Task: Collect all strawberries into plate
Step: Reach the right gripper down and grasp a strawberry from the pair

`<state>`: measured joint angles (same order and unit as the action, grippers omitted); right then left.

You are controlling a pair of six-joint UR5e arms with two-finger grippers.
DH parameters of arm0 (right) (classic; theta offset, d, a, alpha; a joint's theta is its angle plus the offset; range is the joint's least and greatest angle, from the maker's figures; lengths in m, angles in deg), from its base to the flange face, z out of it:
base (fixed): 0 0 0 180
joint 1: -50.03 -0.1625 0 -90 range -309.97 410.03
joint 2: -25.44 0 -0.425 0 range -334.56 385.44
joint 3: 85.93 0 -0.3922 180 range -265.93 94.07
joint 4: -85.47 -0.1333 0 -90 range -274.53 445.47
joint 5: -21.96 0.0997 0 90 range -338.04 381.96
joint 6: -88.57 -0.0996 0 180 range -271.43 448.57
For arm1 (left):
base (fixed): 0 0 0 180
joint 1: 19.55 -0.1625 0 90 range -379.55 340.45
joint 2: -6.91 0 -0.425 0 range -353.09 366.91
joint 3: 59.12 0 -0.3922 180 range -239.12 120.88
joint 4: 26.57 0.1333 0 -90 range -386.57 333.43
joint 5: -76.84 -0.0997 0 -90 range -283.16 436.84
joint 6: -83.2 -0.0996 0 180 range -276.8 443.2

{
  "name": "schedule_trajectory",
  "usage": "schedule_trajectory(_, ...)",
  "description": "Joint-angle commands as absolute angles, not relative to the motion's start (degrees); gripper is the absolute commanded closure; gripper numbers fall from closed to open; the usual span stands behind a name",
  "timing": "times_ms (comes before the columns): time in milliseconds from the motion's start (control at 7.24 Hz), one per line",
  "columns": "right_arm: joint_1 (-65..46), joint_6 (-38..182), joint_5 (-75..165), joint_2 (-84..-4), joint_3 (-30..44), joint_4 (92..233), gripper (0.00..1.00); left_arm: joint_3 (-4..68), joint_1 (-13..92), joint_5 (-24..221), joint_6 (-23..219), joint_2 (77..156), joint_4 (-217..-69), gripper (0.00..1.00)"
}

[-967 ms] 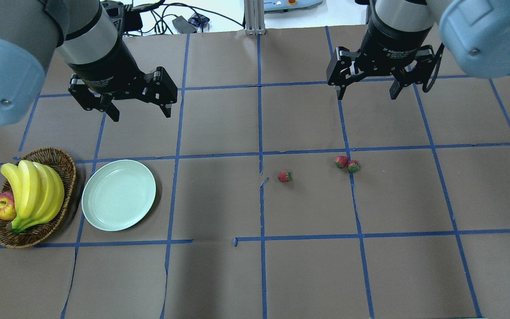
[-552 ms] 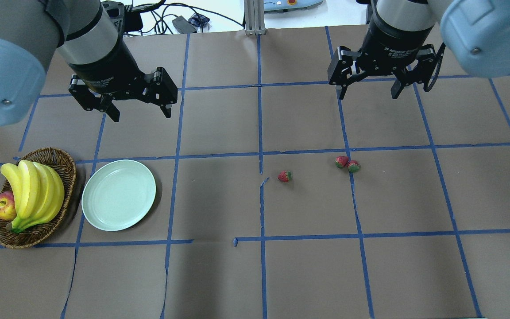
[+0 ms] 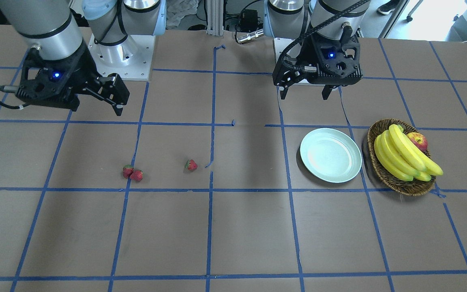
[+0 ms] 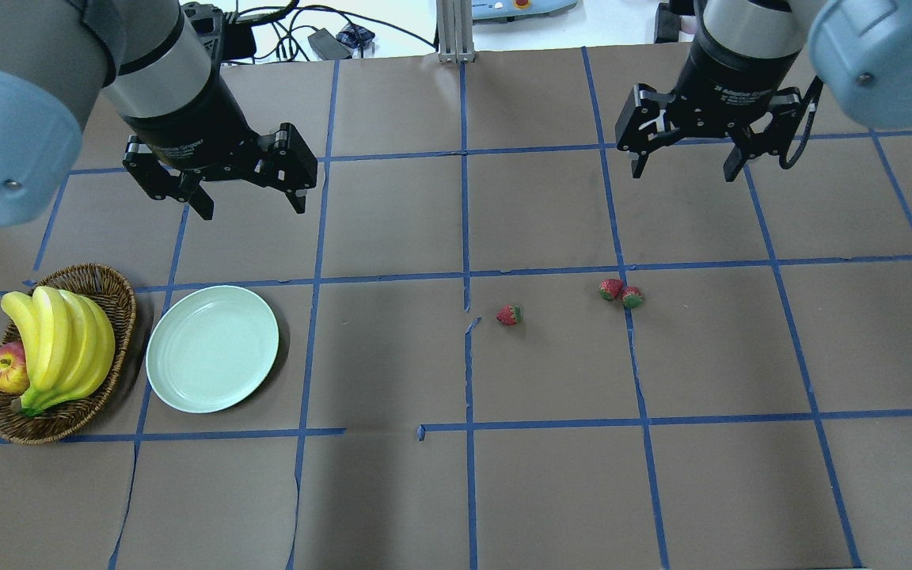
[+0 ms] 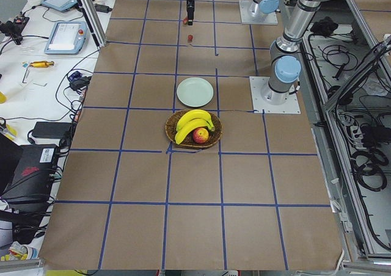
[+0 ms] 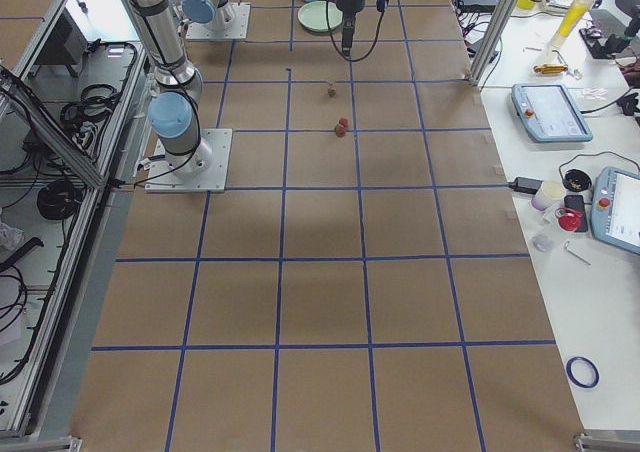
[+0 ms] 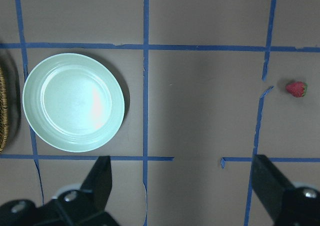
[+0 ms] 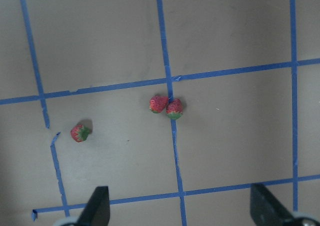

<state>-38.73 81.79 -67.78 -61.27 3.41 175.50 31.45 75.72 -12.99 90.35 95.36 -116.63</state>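
**Operator:** How many items are resting on the table?

**Technician:** Three strawberries, one plate, one wicker basket, one bunch of bananas and one apple are showing. The bananas and the apple are sitting in the basket, which is standing just beside the plate

**Operator:** Where are the strawberries lying?

**Technician:** All three are lying on the table's brown paper, on the robot's right half and well apart from the plate. Two are touching each other as a pair on a blue tape line. The lone strawberry is lying near the centre line, between the pair and the plate

**Operator:** Which way are they pointing?

**Technician:** The lone strawberry is lying on its side, its long axis running across the overhead view and its green cap facing that view's right, away from the plate. In the right wrist view the pair's caps appear to be facing the lower edge; they are too small to fix more exactly

**Operator:** How are the grippers standing?

**Technician:** The left gripper is hanging above the table near the plate, its fingers spread wide and gripping nothing. The right gripper is hanging likewise, spread wide and empty, well apart from the strawberries
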Motion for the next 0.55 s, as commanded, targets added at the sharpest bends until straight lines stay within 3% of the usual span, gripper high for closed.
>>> schedule_trajectory(0,-35.13,82.33,-67.52,-57.46,12.63,185.85,0.00,31.59,75.72,-12.90,90.41,95.50,-116.66,0.00)
schedule_trajectory(414,-35.13,63.73,-67.52,-56.12,31.10,211.63,0.00,31.94,75.72,-12.90,90.50,95.50,-116.66,0.00)
